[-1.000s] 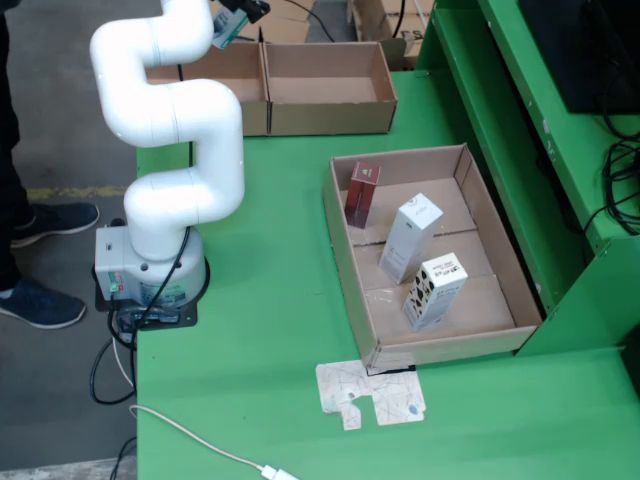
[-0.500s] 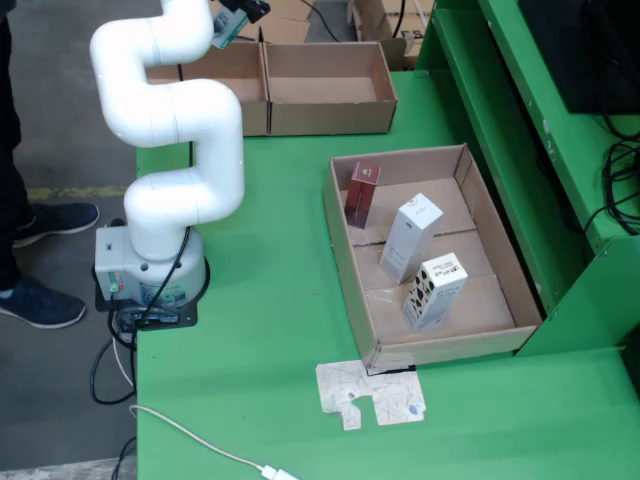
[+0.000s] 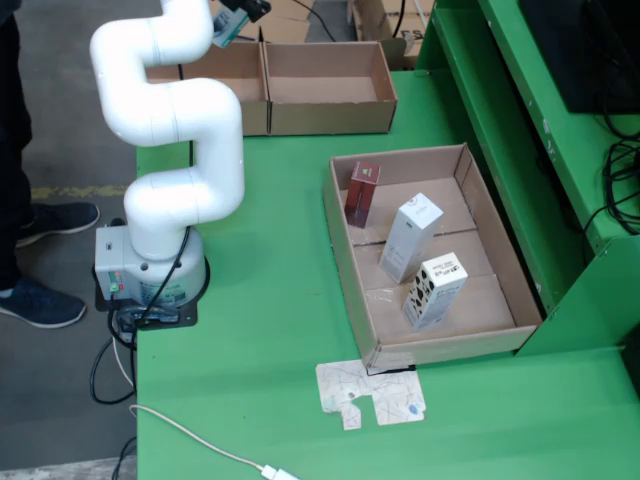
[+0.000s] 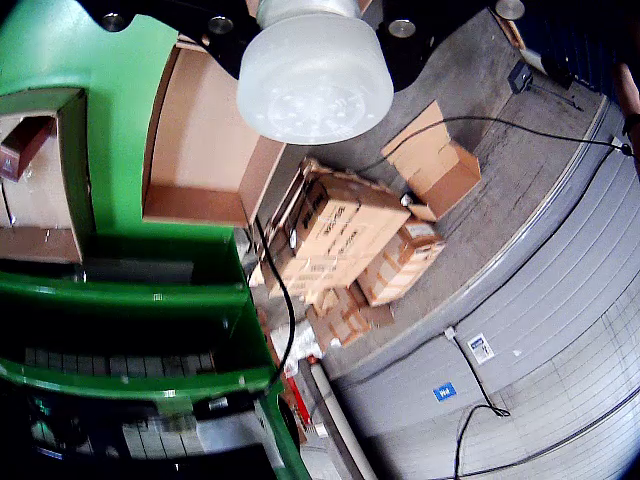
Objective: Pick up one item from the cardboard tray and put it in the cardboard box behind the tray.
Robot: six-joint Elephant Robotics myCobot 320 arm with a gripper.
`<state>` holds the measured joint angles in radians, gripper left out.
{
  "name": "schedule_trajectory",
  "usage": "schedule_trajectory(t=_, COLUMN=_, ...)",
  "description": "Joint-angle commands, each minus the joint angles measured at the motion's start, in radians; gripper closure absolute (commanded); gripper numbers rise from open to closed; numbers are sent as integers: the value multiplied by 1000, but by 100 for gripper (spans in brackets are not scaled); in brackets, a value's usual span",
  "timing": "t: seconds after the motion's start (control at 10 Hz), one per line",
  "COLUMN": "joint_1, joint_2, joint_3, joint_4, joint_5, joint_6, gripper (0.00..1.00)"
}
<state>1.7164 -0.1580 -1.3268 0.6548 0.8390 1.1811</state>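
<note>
In the fixed view a cardboard tray (image 3: 347,270) lies on the green table. It holds a dark red box (image 3: 362,193), a plain white box (image 3: 410,238) and a white box with black print (image 3: 434,290), all upright. Behind it stand two open cardboard boxes (image 3: 330,118), side by side. My gripper (image 3: 238,17), a suction cup, is high at the top edge over the left box, far from the tray. In the wrist view the suction cup (image 4: 314,70) is bare, with the cardboard box (image 4: 205,140) below it and the red box (image 4: 22,145) in the tray (image 4: 40,240) at the left edge.
The arm's base (image 3: 150,275) stands at the table's left edge. A flat printed cutout (image 3: 370,393) and a white cable (image 3: 200,445) lie near the front. Green racking (image 3: 520,150) rises on the right. A person's shoes (image 3: 40,300) are on the floor at left.
</note>
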Motion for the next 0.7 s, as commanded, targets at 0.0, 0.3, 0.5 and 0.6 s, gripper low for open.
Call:
schedule_trajectory(t=0.0, joint_1=17, joint_2=-8, joint_3=-56, joint_4=190, joint_5=-53, joint_6=-43, gripper=100)
schedule_trajectory(t=0.3, joint_1=29, joint_2=9, joint_3=-242, joint_4=430, joint_5=-113, joint_6=-114, gripper=100)
schedule_trajectory(t=0.5, joint_1=79, joint_2=54, joint_3=-313, joint_4=428, joint_5=-168, joint_6=-76, gripper=100)
schedule_trajectory(t=0.6, joint_1=130, joint_2=105, joint_3=-422, joint_4=464, joint_5=-231, joint_6=-45, gripper=100)
